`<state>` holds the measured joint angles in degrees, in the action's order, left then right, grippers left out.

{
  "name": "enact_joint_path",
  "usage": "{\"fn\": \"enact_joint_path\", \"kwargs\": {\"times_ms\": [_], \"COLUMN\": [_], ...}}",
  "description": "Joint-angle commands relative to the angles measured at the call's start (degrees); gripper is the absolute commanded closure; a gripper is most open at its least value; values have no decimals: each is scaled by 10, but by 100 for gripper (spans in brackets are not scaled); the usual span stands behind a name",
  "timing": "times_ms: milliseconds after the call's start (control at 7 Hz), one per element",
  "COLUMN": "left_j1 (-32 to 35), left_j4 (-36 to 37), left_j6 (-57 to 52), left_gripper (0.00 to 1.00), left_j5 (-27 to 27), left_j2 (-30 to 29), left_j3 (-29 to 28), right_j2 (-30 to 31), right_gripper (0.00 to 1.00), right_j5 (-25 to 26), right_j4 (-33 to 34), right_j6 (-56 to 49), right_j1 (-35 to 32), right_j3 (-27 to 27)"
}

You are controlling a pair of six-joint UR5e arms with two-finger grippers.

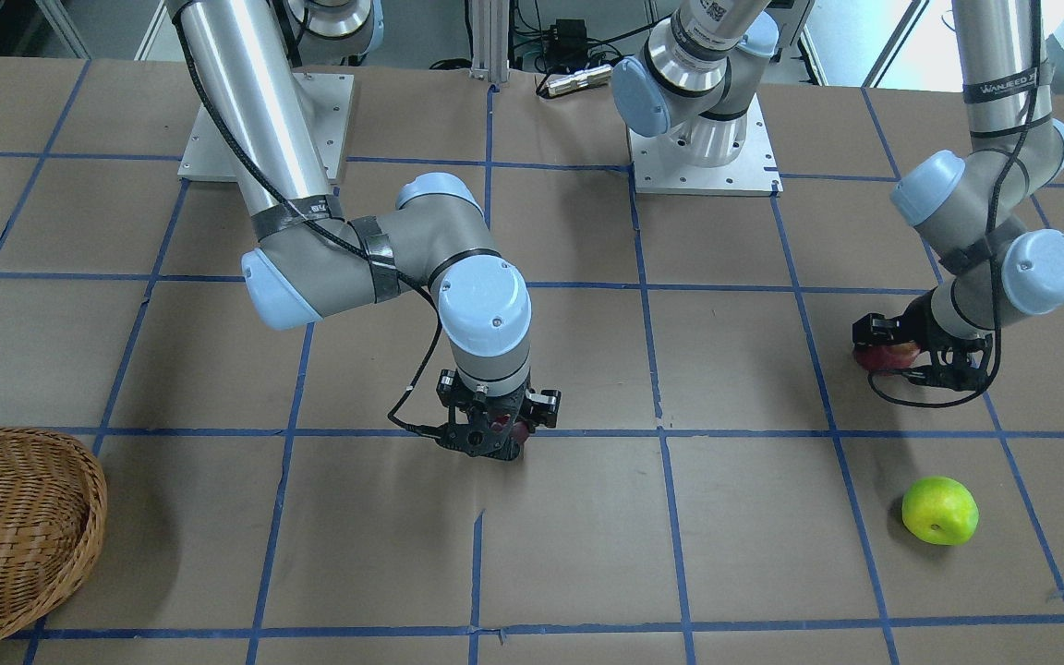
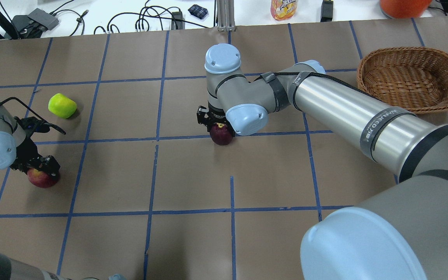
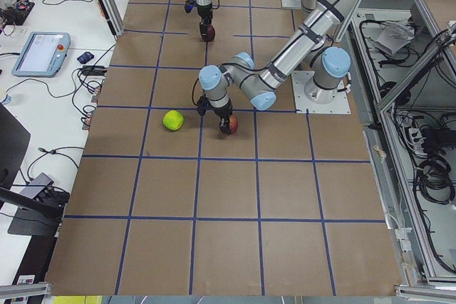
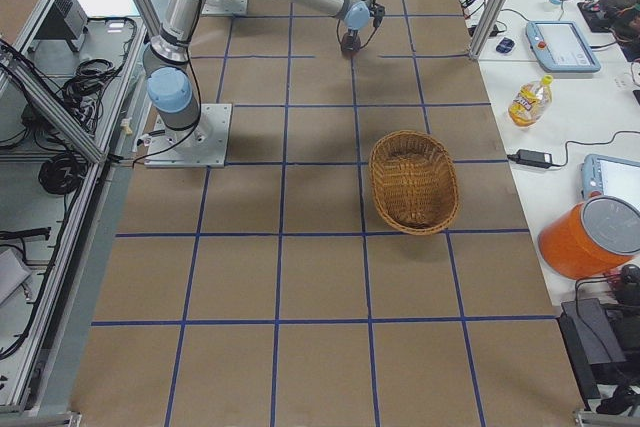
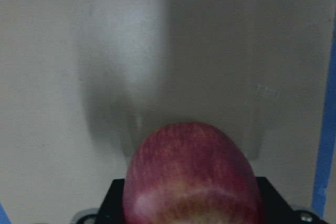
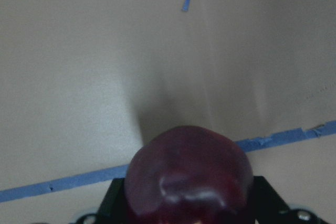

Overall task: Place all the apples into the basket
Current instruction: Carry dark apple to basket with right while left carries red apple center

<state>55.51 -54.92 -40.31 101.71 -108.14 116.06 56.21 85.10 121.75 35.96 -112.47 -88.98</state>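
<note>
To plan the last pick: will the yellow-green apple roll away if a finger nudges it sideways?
Likely yes: the yellow-green apple is round and lies free on the flat table, with nothing beside it to stop it. Its skin looks smooth and shiny, so a grip may slip.

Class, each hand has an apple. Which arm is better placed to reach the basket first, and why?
Right. The right hand grips the dark apple mid-table, nearer the basket on its side; the left hand, with the red apple, is at the far end.
</note>
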Motion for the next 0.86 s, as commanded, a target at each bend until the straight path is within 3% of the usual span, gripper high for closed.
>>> {"fn": "enact_joint_path", "kwargs": {"times_ms": [0,143,286,429,571,714], "left_j1": [13,29,68,139,217,289], "left_j4": [-12,-58,-91,-115,-114,-113], "left_j6": [7,26,110,206,352,468], "left_gripper": [95,95,95,95,95,95], "left_j5": [-6,-48,-55,-77,-105,-108], "left_j2": [33,64,91,118,127,109], "left_j3": [-6,-7,-6,-7,-12,-45], "right_j2": [45,67,72,77,96,104], "right_gripper": [100,100,100,100,100,100], "right_j5": [1,9,6,21,54,55], "right_j4": [-65,-145,-206,-240,-264,-268], "right_j6": [-4,-5,-7,-46,-140,-249], "right_j1": [18,49,104,170,242,299], "right_j3": [22,65,108,124,130,126]}}
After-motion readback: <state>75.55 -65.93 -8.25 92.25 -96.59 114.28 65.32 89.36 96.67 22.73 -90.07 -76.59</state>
